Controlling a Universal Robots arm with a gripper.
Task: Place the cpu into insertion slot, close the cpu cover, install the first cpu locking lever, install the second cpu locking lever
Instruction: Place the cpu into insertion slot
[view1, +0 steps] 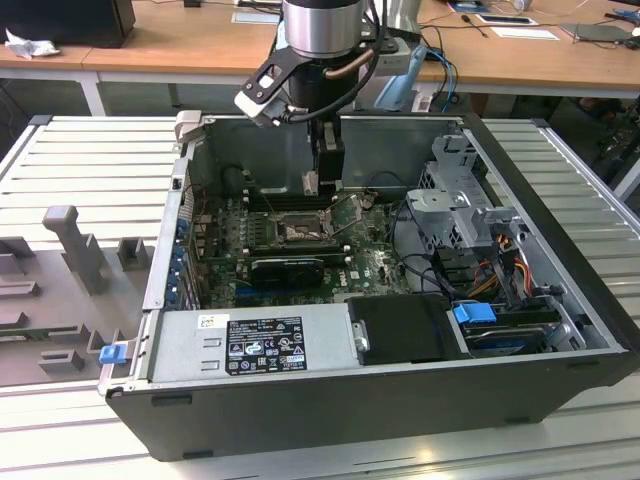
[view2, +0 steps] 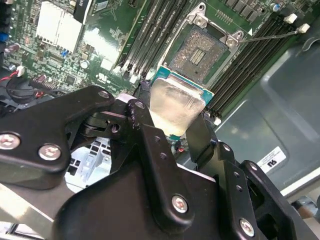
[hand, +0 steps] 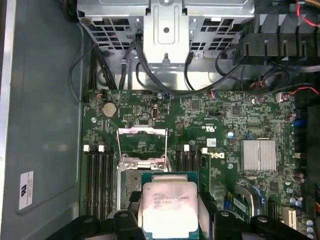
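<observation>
**Exterior view.** An open computer case (view1: 300, 410) lies on its side on the slatted counter (view1: 80, 150). The arm drops in from the upper centre of the frame. The end effector (view1: 323, 180) hangs inside the case above the motherboard (view1: 370, 265). The insertion slot (view1: 298, 230) sits just below it and a touch toward the exterior view's left, near but apart.

**Second wrist view.** The black fingers (view2: 200, 137) are clamped on the cpu (view2: 176, 105), one on each opposite edge. Its pale metal top faces the camera, with a green border at the rim. The chip looks tilted rather than level with the board. The insertion slot lies just beyond the cpu's far edge, with its contact field bare and nothing seated in it. A locking lever (view2: 272, 36), a thin wire rod, stands swung out beside the slot.

**First wrist view.** The cpu is gripped between the fingers and overlaps the slot's near edge along this line of sight. It is not seated. The cpu cover (hand: 142, 132), a frame with a square opening, appears raised on the slot's far side, away from the chip.

**Judgement.** The first step is under way. The slot lies ahead of and below the end effector, and the cover and levers are not yet closed.
</observation>
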